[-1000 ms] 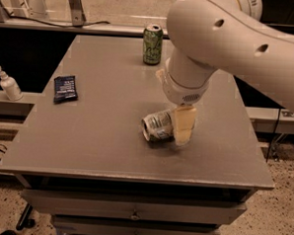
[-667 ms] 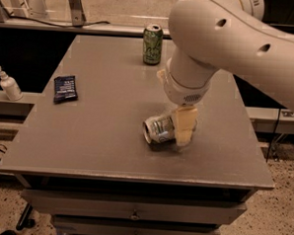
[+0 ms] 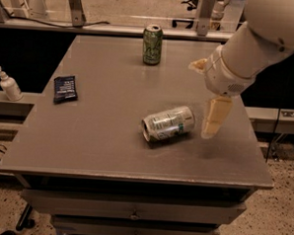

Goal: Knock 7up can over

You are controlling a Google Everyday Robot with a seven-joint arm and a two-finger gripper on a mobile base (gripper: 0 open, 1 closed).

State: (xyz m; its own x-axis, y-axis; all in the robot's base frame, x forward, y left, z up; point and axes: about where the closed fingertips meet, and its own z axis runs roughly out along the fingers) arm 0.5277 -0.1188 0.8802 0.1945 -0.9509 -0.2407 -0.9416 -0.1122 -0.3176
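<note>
The 7up can [image 3: 167, 123], white and silver with green lettering, lies on its side near the middle front of the grey table [image 3: 101, 137]. Its silver top points toward the front left. My gripper [image 3: 213, 117] hangs a little to the right of the can, just above the table, and is apart from it. The white arm [image 3: 249, 50] reaches in from the upper right.
A darker green can [image 3: 152, 44] stands upright at the table's back edge. A dark blue packet [image 3: 65, 88] lies flat at the left. A white pump bottle [image 3: 9, 84] stands on a shelf beyond the left edge. Drawers sit below the table's front edge.
My gripper has drawn away to the right of the can, which it partly covered before. The can still lies on its side and now shows in full.
</note>
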